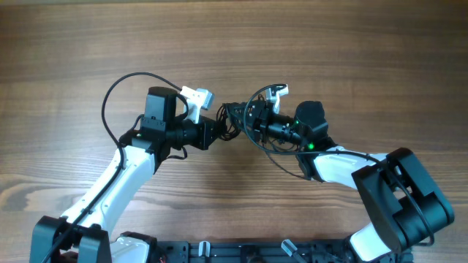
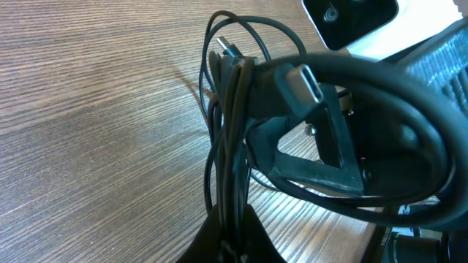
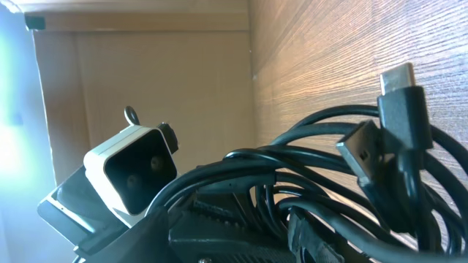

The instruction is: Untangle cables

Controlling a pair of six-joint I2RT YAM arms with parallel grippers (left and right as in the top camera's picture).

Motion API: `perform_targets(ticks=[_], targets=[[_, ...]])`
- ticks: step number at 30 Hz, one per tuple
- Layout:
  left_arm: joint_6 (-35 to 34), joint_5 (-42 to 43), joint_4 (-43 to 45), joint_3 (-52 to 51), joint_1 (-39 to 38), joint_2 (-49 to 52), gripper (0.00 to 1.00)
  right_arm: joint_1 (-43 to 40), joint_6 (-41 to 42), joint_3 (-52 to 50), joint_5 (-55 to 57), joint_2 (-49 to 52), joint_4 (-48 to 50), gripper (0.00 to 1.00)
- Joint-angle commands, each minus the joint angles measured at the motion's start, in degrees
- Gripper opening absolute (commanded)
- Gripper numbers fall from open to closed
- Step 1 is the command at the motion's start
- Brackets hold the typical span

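- Overhead, a brown wooden tabletop fills the view, its grain running from side to side. The cables are bunched near its middle.
- The left pincer meets the cables from one side and the right pincer from the other. The two are almost touching across the bundle.
- One thin loop of the cables sags out past the right pincer, under that arm.
- In the left wrist view the strands rise straight from the left pincer, which is clenched on them. A small plug sticks out at the top of the bundle, and a flat plug lies just beside it.
- In the right wrist view the strands are heaped over the right pincer and hide its fingers, so I cannot tell whether it is clamped or released.
- Beyond the cables in that view a white camera sits close by. Behind it is a pale tan panel, with bluish glare at the far edge.
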Motion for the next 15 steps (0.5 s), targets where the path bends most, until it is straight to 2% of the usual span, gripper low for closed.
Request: perform_targets(ticks=[1,4,9,12,15], targets=[[0.33,-0.76,-0.44,-0.04,-1.29,-0.5,0.04,0.13,1.55,0.61,1.95,-0.11,1.14,0.56],[0.5,-1.79,-0.2,-0.04,-4.35,-0.5,0.04,0.13,1.73,0.61,1.88,-0.11,1.11,0.56],[0.57,-9.22,-0.17,-0.04,-6.99,-0.5,0.04,0.13,1.7,0.61,1.88,-0.11,-2.45,0.56],[5.44,-9.29,-0.24,-0.04,-7.13,-0.52,0.04,0.11,0.59,0.61,1.88,-0.11,-10.1,0.57],[13.42,-9.35,-1.86,-0.04,-7.58,-0.52,0.04,0.11,-7.08,0.61,2.32,-0.11,-9.18,0.58]])
